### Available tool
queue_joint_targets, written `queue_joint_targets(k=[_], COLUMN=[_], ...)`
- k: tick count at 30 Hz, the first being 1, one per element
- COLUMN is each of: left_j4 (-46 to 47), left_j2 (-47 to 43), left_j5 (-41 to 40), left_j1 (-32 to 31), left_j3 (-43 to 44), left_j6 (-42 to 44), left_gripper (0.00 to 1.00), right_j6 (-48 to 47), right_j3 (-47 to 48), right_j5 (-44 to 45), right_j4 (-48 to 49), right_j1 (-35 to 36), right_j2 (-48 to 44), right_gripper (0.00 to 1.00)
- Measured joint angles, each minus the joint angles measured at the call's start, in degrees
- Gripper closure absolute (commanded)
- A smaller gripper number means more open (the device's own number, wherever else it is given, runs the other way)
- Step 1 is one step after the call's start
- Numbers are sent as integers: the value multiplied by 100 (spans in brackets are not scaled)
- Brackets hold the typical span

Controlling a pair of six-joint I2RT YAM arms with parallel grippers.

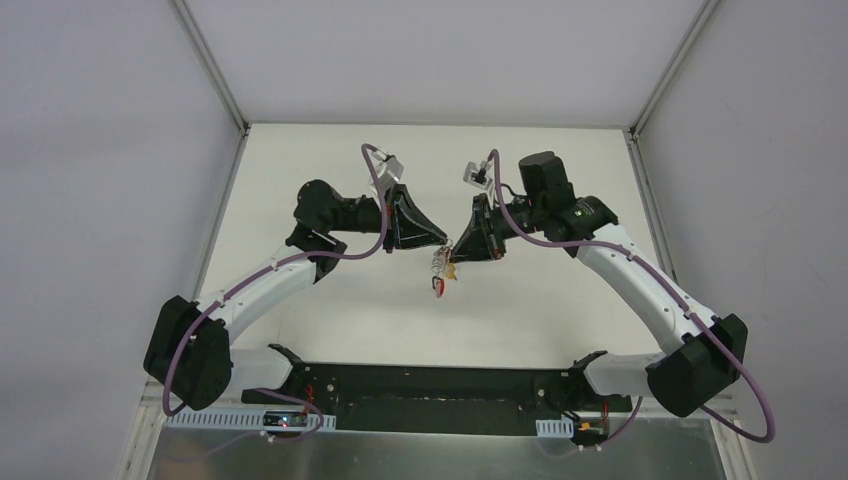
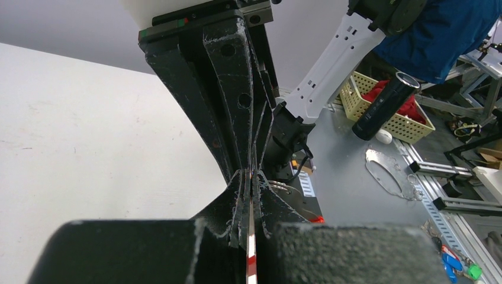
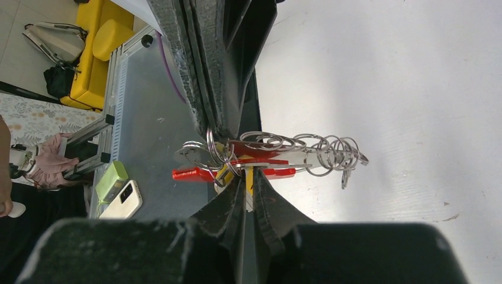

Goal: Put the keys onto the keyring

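Note:
Both grippers meet tip to tip above the middle of the table. My left gripper (image 1: 441, 242) (image 2: 251, 178) is shut on a thin red-and-white edge of the keyring (image 2: 251, 254). In the right wrist view thin grey rings (image 3: 331, 152) lie bunched together. My right gripper (image 1: 458, 249) (image 3: 248, 181) is shut on a yellow-headed key (image 3: 249, 175) at that bunch. A red key head (image 3: 256, 148) sits among the rings. The bunch of keys (image 1: 441, 274) hangs just below the two tips. The left gripper's fingers (image 3: 204, 77) come in from the side.
The white table (image 1: 330, 330) lies under the arms, with white walls on three sides. A black base rail (image 1: 430, 385) runs along the near edge. Off the table are a basket (image 2: 391, 109), a phone (image 3: 121, 200) and a green box (image 3: 111, 180).

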Motion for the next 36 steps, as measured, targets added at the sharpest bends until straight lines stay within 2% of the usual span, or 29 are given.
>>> queue_joint_targets(k=[4, 11, 15, 27, 36], left_j4=[13, 28, 83, 216, 214], left_j2=[9, 9, 22, 55, 55], left_j5=[68, 129, 133, 138, 127], left_j1=[-2, 0, 0, -2, -2], left_j3=[0, 0, 0, 0, 0], left_j6=[-35, -44, -98, -249, -308], left_gripper=[100, 100, 100, 100, 100], right_j6=[-17, -199, -310, -396, -391], right_j3=[0, 2, 35, 638, 682], right_j5=[13, 184, 264, 393, 487], right_j4=[-7, -120, -214, -365, -372], right_j1=[0, -66, -127, -96, 13], right_j2=[0, -153, -385, -380, -210], right_gripper=[86, 72, 67, 68, 71])
